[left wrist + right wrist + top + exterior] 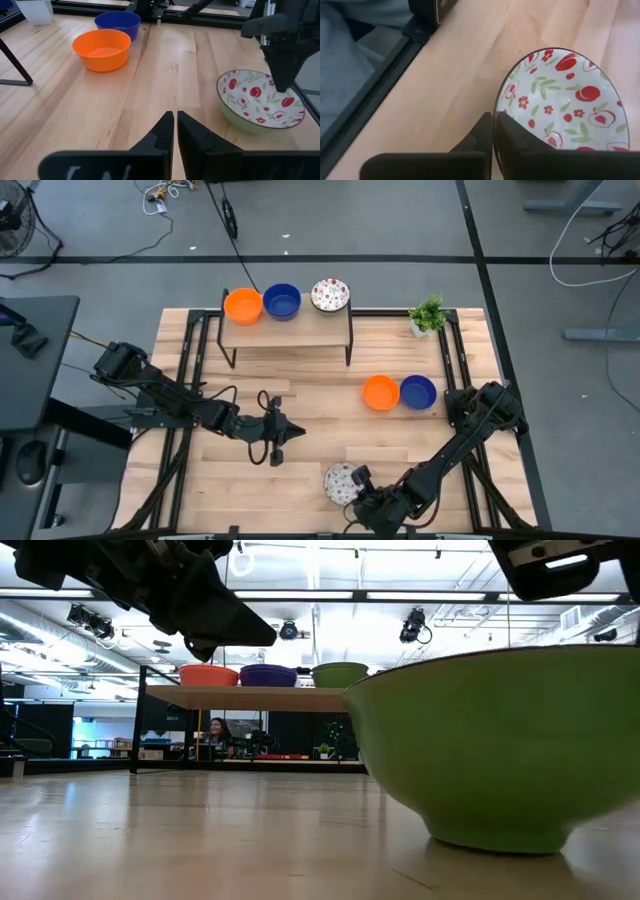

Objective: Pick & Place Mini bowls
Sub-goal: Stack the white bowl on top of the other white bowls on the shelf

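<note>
Green underside shows in low and left wrist views; right fingers (494, 131) pinch the patterned bowl's (560, 97) rim, left fingers (175, 131) closed, empty.

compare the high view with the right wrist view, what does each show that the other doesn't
Only the high view shows the shelf carrying three bowls, the orange bowl and blue bowl on the table, the potted plant, and the left hand waiting mid-table. Only the right wrist view shows the right hand closed on the patterned bowl's rim, and its red fruit-and-flower pattern. Both show that bowl near the table's front edge.
</note>
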`<state>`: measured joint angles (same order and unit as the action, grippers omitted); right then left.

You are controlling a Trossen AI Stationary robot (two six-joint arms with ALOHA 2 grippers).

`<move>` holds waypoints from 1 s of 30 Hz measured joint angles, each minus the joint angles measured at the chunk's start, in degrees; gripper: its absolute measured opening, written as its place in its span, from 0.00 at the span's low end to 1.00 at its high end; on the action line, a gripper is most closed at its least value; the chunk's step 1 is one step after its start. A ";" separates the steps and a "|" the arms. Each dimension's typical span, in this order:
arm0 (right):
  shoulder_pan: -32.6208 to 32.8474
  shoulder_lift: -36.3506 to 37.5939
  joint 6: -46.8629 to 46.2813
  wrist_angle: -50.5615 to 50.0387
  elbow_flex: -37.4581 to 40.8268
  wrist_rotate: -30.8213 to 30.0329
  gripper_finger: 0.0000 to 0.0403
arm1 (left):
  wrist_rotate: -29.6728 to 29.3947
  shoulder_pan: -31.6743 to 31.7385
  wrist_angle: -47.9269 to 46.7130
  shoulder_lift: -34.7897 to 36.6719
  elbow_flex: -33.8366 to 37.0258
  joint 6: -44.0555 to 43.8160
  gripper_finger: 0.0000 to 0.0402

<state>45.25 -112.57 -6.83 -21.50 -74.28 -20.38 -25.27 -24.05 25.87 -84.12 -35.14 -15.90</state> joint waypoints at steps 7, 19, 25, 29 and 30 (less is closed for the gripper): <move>-2.48 3.75 6.78 -0.57 0.22 -9.87 0.02 | 0.01 0.00 -0.04 0.00 0.00 0.00 0.06; -22.15 21.53 28.55 -0.50 0.15 -14.92 0.00 | 0.01 0.02 -0.43 0.00 -0.02 2.40 0.06; -36.35 25.76 38.07 -0.18 0.15 -8.63 0.00 | 0.00 0.21 -0.46 0.00 -0.02 5.93 0.06; -44.53 26.18 43.91 1.44 0.13 -5.22 0.00 | -0.34 0.82 -0.46 0.00 -0.02 6.41 0.06; -46.40 26.18 45.17 2.28 0.12 -4.40 0.00 | -0.34 1.13 -0.44 0.00 -0.02 6.80 0.06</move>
<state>-1.14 -86.39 38.34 -19.21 -74.16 -24.78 -25.61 -22.92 25.43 -84.12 -35.16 -9.10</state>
